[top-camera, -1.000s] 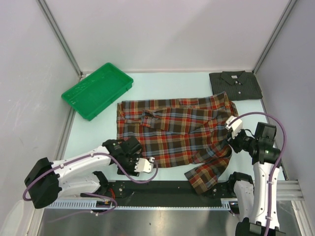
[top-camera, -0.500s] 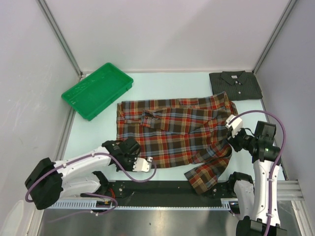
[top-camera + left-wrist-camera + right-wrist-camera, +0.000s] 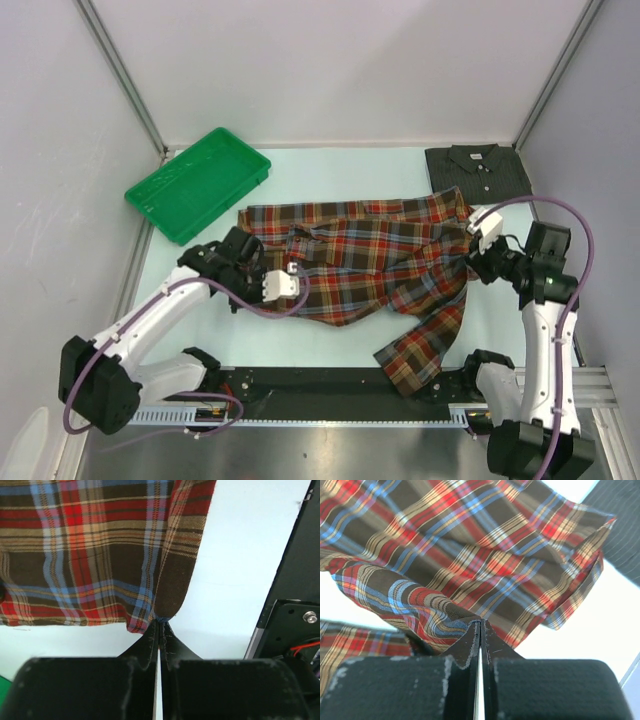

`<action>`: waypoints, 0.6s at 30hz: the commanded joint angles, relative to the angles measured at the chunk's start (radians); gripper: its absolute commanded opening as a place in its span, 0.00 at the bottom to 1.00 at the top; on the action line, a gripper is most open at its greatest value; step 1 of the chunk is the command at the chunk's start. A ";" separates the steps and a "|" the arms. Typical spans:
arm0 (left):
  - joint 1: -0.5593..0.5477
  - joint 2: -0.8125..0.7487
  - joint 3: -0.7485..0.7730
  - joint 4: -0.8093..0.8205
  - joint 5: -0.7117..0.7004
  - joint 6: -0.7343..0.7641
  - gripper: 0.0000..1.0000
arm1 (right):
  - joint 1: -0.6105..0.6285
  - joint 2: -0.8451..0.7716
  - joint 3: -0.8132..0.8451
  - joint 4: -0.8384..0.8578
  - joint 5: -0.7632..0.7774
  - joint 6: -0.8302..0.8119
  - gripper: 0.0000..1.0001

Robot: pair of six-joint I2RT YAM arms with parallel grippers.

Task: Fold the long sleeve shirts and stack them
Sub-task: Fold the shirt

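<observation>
**Plaid shirt** (image 3: 360, 265): spread across the middle of the counter (image 3: 330, 340), with one sleeve trailing toward the near edge.
**Left fingers** (image 3: 152, 641): closed, pinching the shirt's hem corner. The cloth hangs ahead of the tips, and bare counter lies to their right.
**Right fingers** (image 3: 474, 641): closed on a fold at the shirt's opposite side edge. Bare counter shows right of the tips.
**Charcoal shirt** (image 3: 478, 173): folded in the far corner beyond the right fingers, touching the plaid.
**Green tray** (image 3: 198, 184): beyond the left fingers, clear of the cloth.

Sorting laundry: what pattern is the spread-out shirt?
Plaid shirt: red, brown, navy; clearest from top external.
</observation>
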 commanded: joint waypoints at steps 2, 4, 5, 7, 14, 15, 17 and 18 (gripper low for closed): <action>0.112 0.094 0.173 -0.056 0.081 0.030 0.00 | 0.002 0.112 0.090 0.194 -0.041 0.077 0.00; 0.151 0.159 0.214 -0.048 0.086 0.026 0.00 | 0.014 0.157 0.118 0.264 -0.035 0.103 0.00; 0.181 0.183 0.253 -0.033 0.084 0.016 0.00 | 0.034 0.209 0.127 0.284 -0.029 0.106 0.00; 0.221 0.243 0.291 -0.013 0.078 0.009 0.00 | 0.055 0.263 0.152 0.350 -0.007 0.118 0.00; 0.267 0.380 0.394 0.065 0.022 -0.014 0.00 | 0.125 0.483 0.278 0.432 0.034 0.126 0.00; 0.272 0.395 0.402 0.070 0.019 -0.014 0.00 | 0.134 0.522 0.288 0.442 0.040 0.123 0.00; 0.280 0.432 0.409 0.085 0.011 -0.019 0.00 | 0.143 0.565 0.308 0.446 0.052 0.120 0.00; 0.280 0.443 0.408 0.091 0.008 -0.020 0.00 | 0.152 0.598 0.328 0.447 0.057 0.121 0.00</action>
